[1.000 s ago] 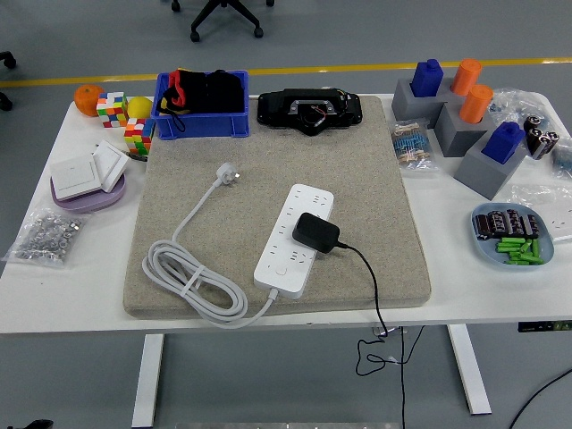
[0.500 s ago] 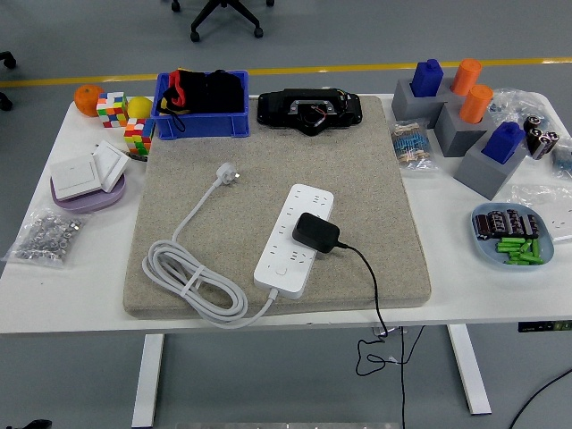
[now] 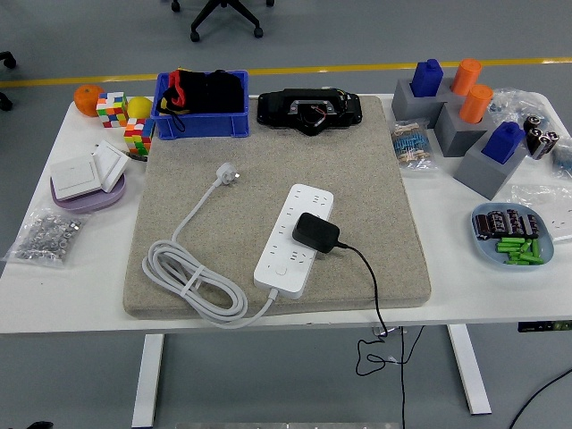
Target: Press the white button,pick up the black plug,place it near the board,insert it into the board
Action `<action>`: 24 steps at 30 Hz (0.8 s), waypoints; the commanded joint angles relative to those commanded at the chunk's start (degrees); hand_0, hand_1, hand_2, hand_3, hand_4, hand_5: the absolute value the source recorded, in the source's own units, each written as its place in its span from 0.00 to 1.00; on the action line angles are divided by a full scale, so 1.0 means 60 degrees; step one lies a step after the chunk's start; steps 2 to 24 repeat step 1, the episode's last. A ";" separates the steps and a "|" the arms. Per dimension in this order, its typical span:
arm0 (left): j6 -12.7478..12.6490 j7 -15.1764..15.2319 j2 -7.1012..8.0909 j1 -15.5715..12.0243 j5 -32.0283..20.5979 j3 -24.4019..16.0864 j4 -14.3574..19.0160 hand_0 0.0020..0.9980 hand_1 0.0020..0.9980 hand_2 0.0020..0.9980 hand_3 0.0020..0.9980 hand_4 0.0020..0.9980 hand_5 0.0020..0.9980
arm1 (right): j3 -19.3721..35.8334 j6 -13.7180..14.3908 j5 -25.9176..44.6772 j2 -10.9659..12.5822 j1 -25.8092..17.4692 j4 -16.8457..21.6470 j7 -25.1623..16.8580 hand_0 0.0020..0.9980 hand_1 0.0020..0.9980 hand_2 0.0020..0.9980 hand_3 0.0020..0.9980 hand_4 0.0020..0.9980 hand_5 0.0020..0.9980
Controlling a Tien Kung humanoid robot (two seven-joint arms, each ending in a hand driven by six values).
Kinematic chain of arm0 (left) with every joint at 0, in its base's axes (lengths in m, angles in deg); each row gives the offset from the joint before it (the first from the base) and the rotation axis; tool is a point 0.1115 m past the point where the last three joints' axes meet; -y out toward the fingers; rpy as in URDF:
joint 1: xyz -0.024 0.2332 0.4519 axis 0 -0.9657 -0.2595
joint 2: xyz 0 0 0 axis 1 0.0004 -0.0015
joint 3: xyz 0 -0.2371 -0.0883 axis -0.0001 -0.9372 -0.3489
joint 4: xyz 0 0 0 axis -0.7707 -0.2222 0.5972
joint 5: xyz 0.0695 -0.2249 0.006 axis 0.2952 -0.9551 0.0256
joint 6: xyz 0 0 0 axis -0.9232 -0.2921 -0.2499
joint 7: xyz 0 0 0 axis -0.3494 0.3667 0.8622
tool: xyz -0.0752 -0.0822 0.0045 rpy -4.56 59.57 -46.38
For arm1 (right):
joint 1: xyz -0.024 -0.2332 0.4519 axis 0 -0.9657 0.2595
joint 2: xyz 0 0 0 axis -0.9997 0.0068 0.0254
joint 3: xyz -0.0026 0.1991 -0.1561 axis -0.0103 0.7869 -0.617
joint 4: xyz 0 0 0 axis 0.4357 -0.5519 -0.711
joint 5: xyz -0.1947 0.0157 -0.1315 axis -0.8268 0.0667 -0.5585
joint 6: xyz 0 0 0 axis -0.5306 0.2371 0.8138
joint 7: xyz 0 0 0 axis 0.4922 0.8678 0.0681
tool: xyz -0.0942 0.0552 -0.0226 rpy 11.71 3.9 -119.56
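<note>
Black plug [image 3: 315, 232] sits on the white board [image 3: 294, 236], long axis slanting; your hands are out of view, fingers' state unknowable.

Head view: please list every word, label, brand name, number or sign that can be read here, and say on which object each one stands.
No text can be read in this view.
White power strip: only socket holes and a round button show; no legible print.
Black plug: no visible label.
White switch panels at the left: blank.
Small label at the table's front right edge: too small and blurred to read.
Bags at the far right: any print is unreadable.
</note>
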 joint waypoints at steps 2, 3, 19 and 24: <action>-0.0001 0.0001 -0.0002 0.0000 -0.0001 -0.0002 0.0000 0.71 0.67 0.58 0.68 0.66 0.27 | 0.0001 -0.0001 0.0004 0.0001 0.0000 -0.0003 -0.0002 0.90 0.84 0.76 0.76 0.90 0.55; -0.0001 0.0001 -0.0002 0.0000 -0.0001 -0.0002 0.0000 0.71 0.67 0.58 0.68 0.66 0.27 | 0.0001 -0.0001 0.0004 0.0001 0.0000 -0.0003 -0.0002 0.90 0.84 0.76 0.76 0.90 0.55; -0.0001 0.0001 -0.0002 0.0000 -0.0001 -0.0002 0.0000 0.71 0.67 0.58 0.68 0.66 0.27 | 0.0001 -0.0001 0.0004 0.0001 0.0000 -0.0003 -0.0002 0.90 0.84 0.76 0.76 0.90 0.55; -0.0001 0.0001 -0.0002 0.0000 -0.0001 -0.0002 0.0000 0.71 0.67 0.58 0.68 0.66 0.27 | 0.0001 -0.0001 0.0004 0.0001 0.0000 -0.0003 -0.0002 0.90 0.84 0.76 0.76 0.90 0.55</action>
